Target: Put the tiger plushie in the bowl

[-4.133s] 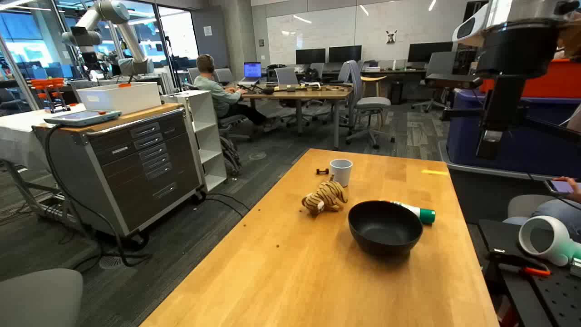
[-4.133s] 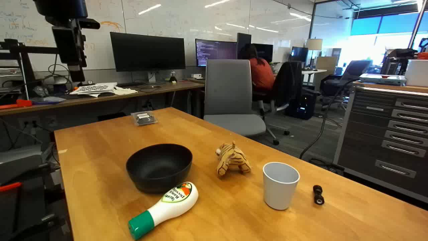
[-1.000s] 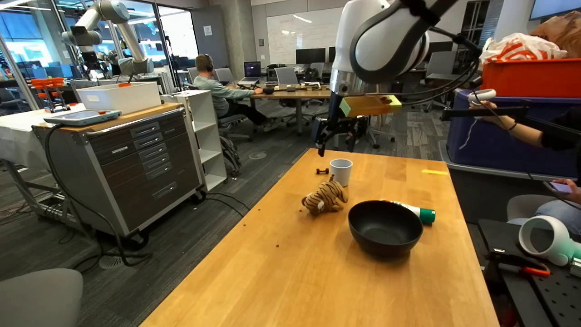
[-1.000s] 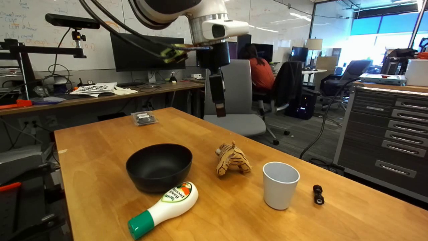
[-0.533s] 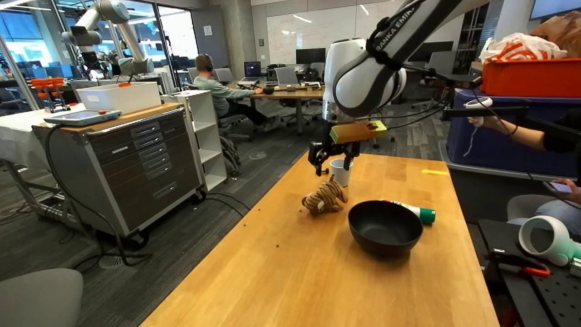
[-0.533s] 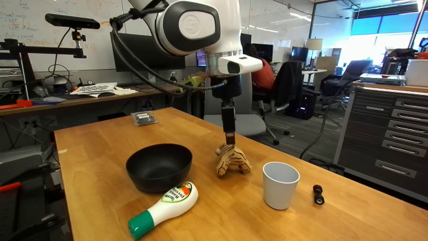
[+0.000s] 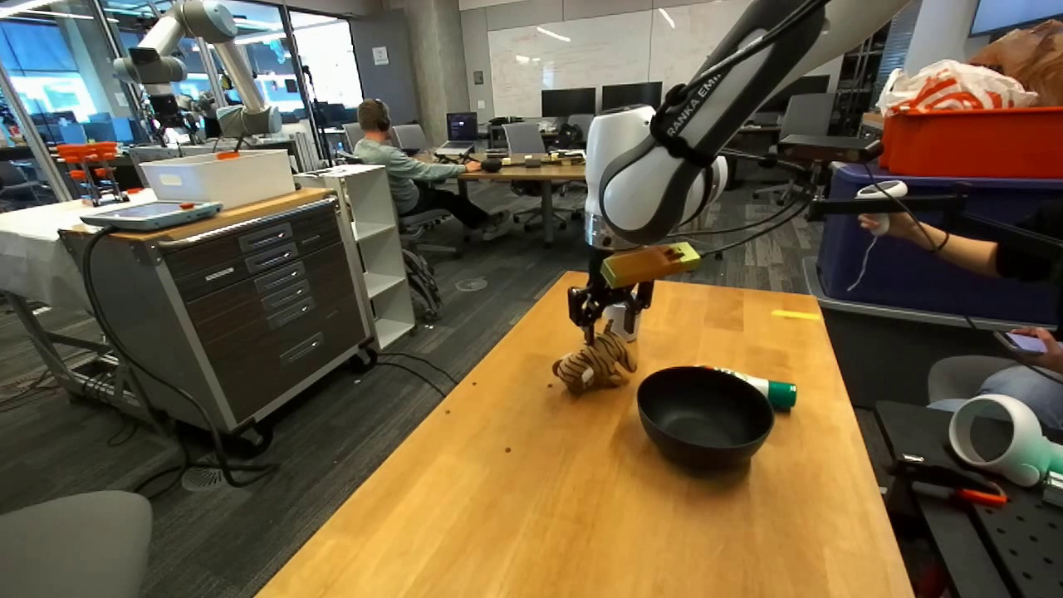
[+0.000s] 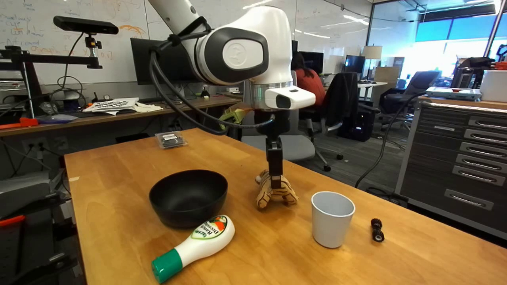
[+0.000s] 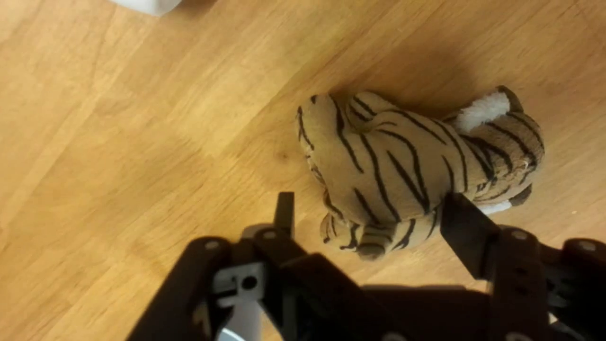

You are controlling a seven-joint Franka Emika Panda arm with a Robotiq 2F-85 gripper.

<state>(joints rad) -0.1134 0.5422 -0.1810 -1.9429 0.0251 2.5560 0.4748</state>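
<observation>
So, in exterior view, hand (image 7: 610, 332) hung low, close by striped tiger (image 7: 591, 365), which rested on counter (image 7: 531, 515) near black bowl (image 7: 702, 436), outside it. In exterior view, green-capped bottle (image 8: 198, 249) lay just beside bowl; cup (image 8: 332, 227) stood upright near tiger, small black dumbbell (image 8: 376, 229) near cup. In wrist view, fingers (image 9: 466, 232) were spread apart, one tip overlapping tiger's body; could not tell whether it touched.

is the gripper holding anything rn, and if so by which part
Nothing is held: the gripper is open, its jaws wide apart, and the tiger stands on the table.
</observation>
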